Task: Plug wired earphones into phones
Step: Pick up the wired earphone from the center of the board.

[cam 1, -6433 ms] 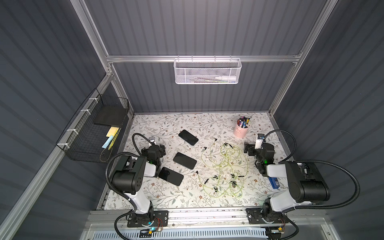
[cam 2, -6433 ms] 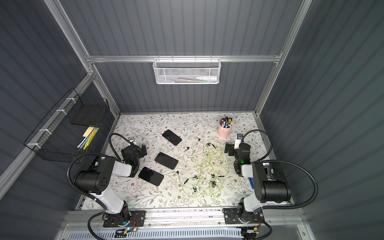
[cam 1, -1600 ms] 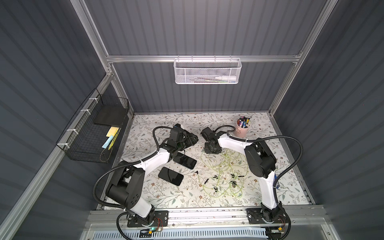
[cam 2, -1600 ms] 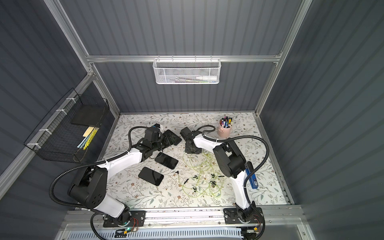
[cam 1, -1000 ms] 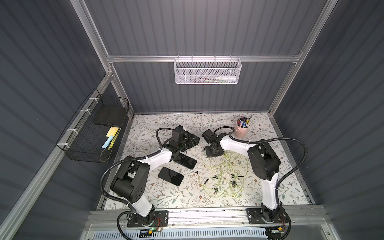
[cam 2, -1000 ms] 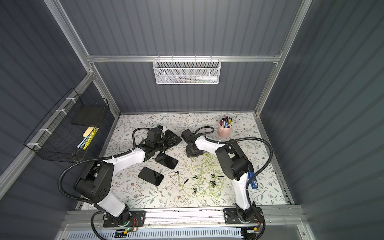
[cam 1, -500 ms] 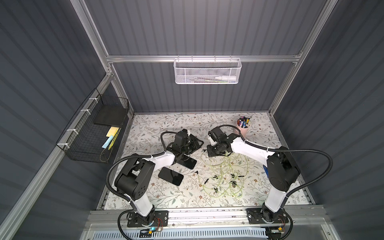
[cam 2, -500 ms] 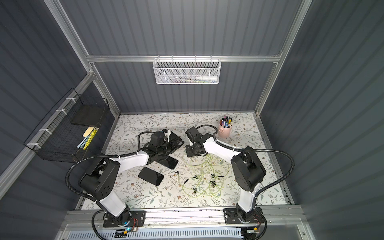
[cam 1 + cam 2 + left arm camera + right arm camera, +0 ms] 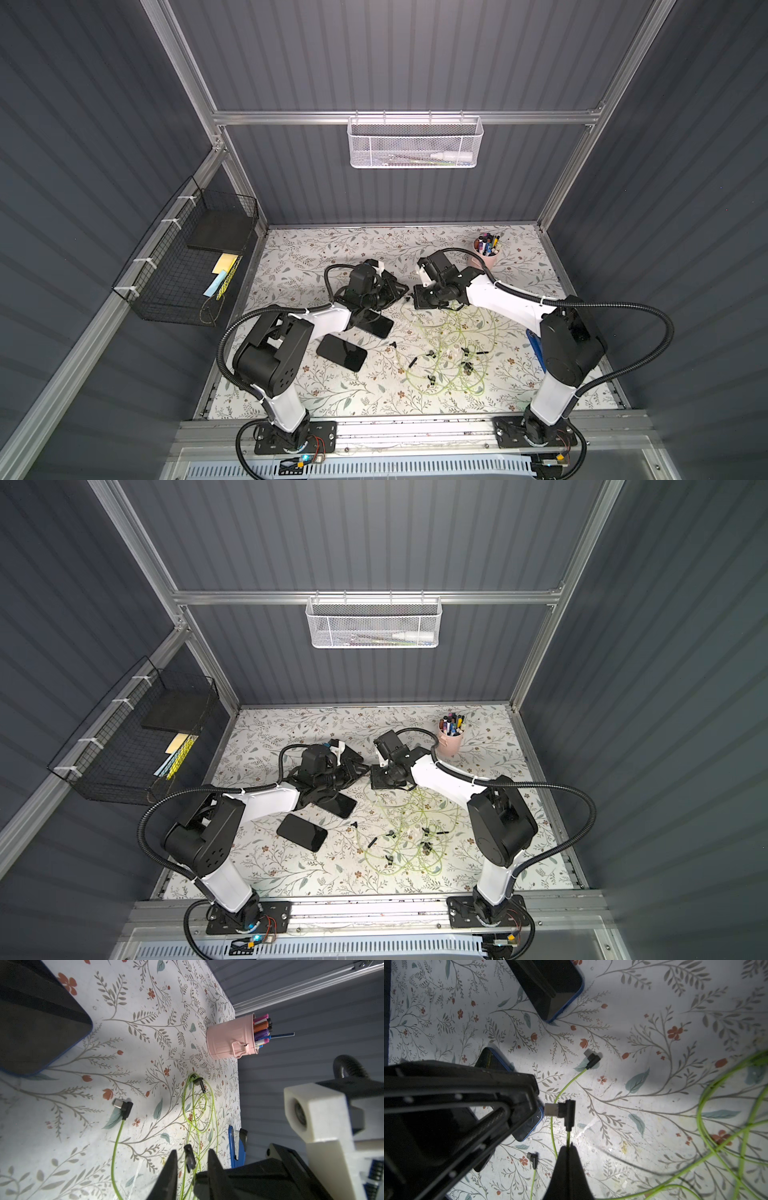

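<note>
The plug (image 9: 562,1111) in play is an angled black one with a bare metal tip. It looks lifted off the tabletop (image 9: 654,1012) on its yellow-green cable (image 9: 567,1138). The right claw (image 9: 568,1147) has its fingers pressed together on that cable just behind the plug.

The metal tip points at the left claw (image 9: 192,1149) and sits just beside its fingertips, over the corner of a blue-edged phone (image 9: 529,1126) that the left claw mostly hides. In the left wrist view the left claw's fingers (image 9: 171,1172) stand apart. A short black piece, probably this same plug, lies in line with the gap and touches neither finger. Whether the tip is bound for the phone's port or for the left claw's grip cannot be told.

No connection shows in any view.
- The held tip is fully exposed.
- A loose plug (image 9: 591,1057) and a 2nd loose plug (image 9: 532,1157) lie on the tabletop.
- In a top view the half-covered phone (image 9: 378,328) under the left forearm and the bare phone (image 9: 341,352) beside it lie flat with no cable reaching them.
- The cable tangle (image 9: 446,353) sprawls near them, toward the right arm.

So 0 of 3 connections look made, and this seems to be the 1st attempt. A pink pen cup (image 9: 484,259) stands farther back, well apart from the work.
</note>
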You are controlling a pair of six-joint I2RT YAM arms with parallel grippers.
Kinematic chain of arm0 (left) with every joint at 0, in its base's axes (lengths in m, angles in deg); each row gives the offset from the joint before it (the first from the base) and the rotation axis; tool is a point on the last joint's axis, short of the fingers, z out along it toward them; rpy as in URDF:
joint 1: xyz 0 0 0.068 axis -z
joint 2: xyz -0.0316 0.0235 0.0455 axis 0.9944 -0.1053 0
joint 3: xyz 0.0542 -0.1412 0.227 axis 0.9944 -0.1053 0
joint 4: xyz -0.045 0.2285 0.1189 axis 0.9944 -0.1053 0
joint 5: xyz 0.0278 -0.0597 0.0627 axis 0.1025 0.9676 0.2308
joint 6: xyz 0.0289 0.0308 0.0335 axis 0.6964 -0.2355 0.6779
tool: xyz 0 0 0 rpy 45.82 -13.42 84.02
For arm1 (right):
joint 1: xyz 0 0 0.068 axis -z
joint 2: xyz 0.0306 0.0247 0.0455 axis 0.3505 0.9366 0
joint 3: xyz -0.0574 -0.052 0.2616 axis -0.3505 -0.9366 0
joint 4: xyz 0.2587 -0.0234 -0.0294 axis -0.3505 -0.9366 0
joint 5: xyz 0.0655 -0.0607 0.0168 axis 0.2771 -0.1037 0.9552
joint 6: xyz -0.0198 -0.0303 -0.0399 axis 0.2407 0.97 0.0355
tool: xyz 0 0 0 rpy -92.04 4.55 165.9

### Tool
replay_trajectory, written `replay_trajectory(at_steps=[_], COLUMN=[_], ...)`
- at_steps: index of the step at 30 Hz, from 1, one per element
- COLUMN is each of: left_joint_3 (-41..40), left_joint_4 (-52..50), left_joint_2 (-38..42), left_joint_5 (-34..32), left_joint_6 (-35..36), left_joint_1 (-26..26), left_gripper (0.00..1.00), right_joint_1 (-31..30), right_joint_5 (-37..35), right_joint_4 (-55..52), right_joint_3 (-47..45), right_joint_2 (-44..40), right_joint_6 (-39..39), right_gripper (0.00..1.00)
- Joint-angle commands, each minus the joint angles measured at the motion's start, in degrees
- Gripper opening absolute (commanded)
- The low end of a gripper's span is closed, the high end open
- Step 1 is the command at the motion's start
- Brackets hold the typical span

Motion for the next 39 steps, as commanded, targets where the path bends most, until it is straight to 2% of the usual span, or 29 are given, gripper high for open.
replay_trajectory(at_steps=[1, 6, 9, 13, 18, 21, 25, 26, 27, 29, 33, 36, 39], left_joint_3=[-0.41, 0.34, 0.59, 0.68, 0.87, 0.98, 1.0, 1.07, 1.13, 1.91, 5.09, 7.57, 8.82], left_joint_4=[0.53, 0.41, -0.23, -0.12, -0.14, -0.14, -0.25, -0.36, -0.51, -1.79, -3.89, -1.22, 5.8], left_joint_2=[-1.17, -2.16, -2.32, -2.47, -2.55, -2.6, -2.73, -2.82, -2.83, -3.2, -5.62, -8.43, -11.42], left_joint_5=[1.51, 2.57, 2.88, 3.15, 3.1, 3.15, 3.26, 3.44, 3.73, 4.18, 9.53, 17.55, 24.99], left_joint_6=[0.48, 0.76, 1.2, 1.15, 1.22, 1.21, 1.62, 1.76, 2.09, 3.79, 6.49, 5.75, 1.55], left_joint_1=[0.53, 0.57, 0.57, 0.57, 0.55, 0.57, 0.57, 0.57, 0.57, 0.36, -1.17, -2.46, -3.18], left_gripper=[0.16, 0.13, 0.17, 0.18, 0.11, 0.04, 0.02, 0.02, 0.01, 0.0, 0.0, 0.0, 0.0], right_joint_1=[0.14, 0.23, 0.26, 0.23, 0.24, 0.29, 0.31, 0.76, 1.44, 4.29, 11.03, 15.91, 20.57], right_joint_5=[0.84, 0.59, 0.43, 0.55, 0.49, 0.24, 0.82, 1.19, 1.83, 5.58, 19.23, 31.39, 43.19], right_joint_4=[1.3, 1.91, 1.87, 1.17, 1.17, 1.17, 1.37, 1.14, 1.0, 2.1, 6.78, 11.77, 27.21], right_joint_3=[-0.35, -0.61, -0.36, 0.12, 0.02, 0.03, -0.05, -0.11, -0.27, -2.12, -7.2, -10.71, -17.05], right_joint_2=[0.42, 0.42, 0.67, 1.32, 1.34, 1.34, 1.2, 1.09, 0.76, -0.99, -4.85, -5.58, -5.61], right_joint_6=[-0.47, -0.47, -0.34, 0.21, 0.56, 0.51, -0.35, -0.61, -0.98, -1.83, -1.93, -2.6, -10.34], right_gripper=[0.0, 0.0, 0.0, 0.0, 0.0, 0.0, 0.0, 0.01, 0.08, 0.34, 0.59, 0.59, 0.55])
